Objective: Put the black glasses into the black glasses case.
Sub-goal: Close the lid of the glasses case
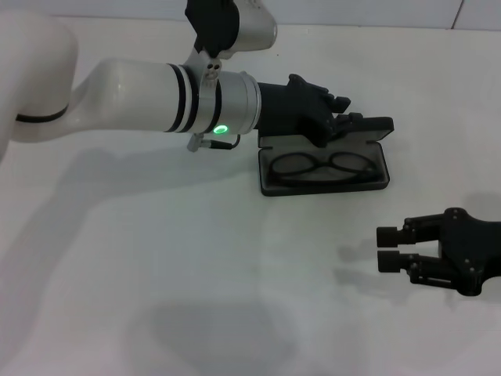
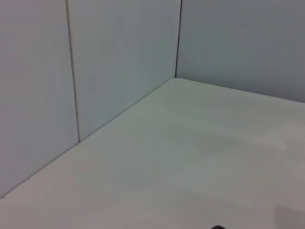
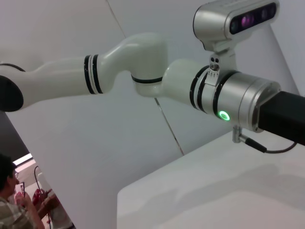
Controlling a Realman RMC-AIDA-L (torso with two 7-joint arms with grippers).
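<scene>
One black glasses (image 1: 322,167) pair inside open black glasses case (image 1: 380,180).

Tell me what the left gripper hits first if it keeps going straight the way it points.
Probably the raised lid of the black glasses case: the left gripper already sits at it, pointing toward the robot's right. Depth is unclear.

black glasses (image 1: 322,166) lie inside the open black glasses case (image 1: 324,186), lenses side by side; case sits on the table (image 1: 156,274), right of centre | left gripper (image 1: 356,124) reaches over the case's far edge, at its raised lid | right gripper (image 1: 389,248) rests nearer, right of the case, well apart
</scene>
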